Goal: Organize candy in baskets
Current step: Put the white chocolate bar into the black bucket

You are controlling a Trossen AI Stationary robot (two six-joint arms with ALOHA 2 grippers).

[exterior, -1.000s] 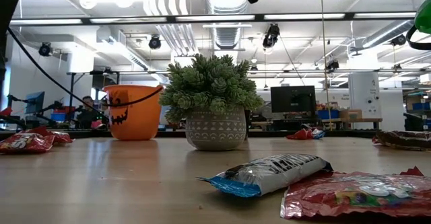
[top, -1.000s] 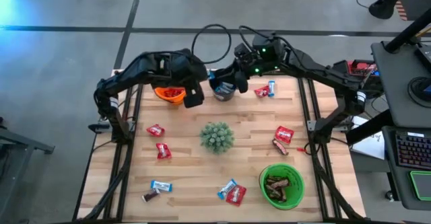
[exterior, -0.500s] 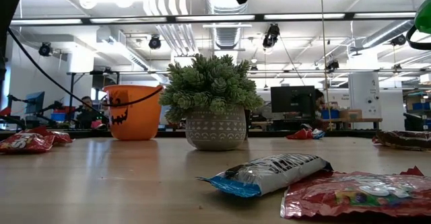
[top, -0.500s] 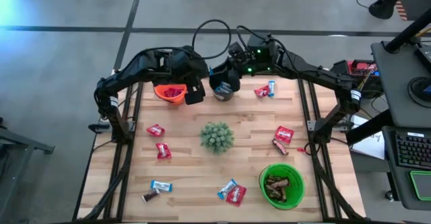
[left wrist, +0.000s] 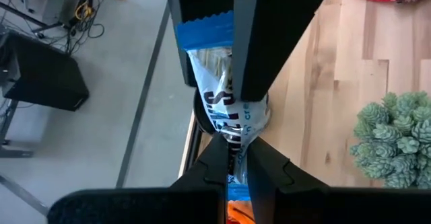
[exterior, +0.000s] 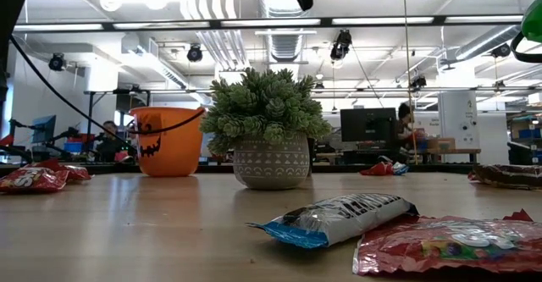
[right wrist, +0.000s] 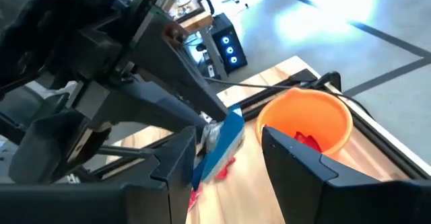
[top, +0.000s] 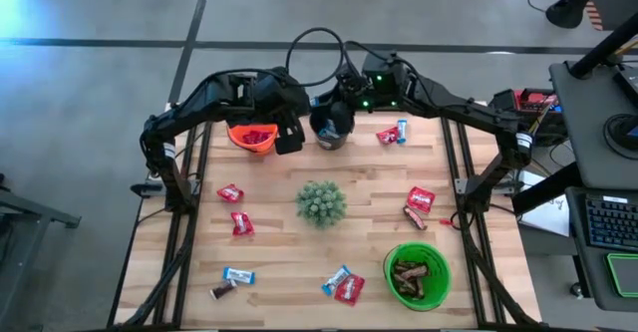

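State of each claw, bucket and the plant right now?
left claw: shut on blue-and-silver candy, over the black bucket
right claw: open, fingers astride that candy
orange bucket: upright, red candy inside
green bucket: upright, brown candy inside
black bucket: upright, contents hidden
plant: upright

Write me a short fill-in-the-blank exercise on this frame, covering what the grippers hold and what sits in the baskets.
1. The left gripper is shut on a blue-and-silver ___.
2. The orange basket holds ___ wrapped candy.
3. The brown-wrapped candy lies in the ___ basket.
4. The right gripper's jaws stand ___.

Missing words: candy bar; red; green; open
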